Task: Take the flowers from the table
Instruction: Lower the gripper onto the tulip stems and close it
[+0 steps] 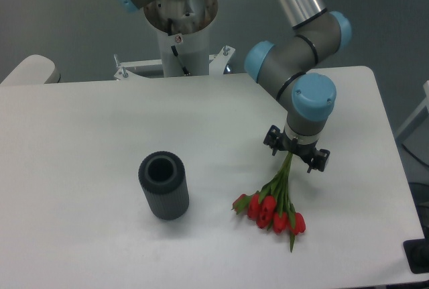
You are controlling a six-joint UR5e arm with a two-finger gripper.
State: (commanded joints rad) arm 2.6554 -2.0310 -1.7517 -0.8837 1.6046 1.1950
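Observation:
The flowers (271, 210), a small bunch of red tulip buds on thin green stems, lie on the white table (100, 121) at the front right, buds toward the front edge. Their stems run up and back to the gripper (294, 153), which hangs straight above the stem ends, pointing down. The blue wrist joint and the gripper's black body sit above the fingers, which stand wide open and do not grip the stems. The buds rest where they lay before.
A dark grey ribbed cylinder (163, 185) stands upright left of the flowers, open end up. The arm's white base column (181, 27) rises behind the table's far edge. The table's right edge runs close to the flowers.

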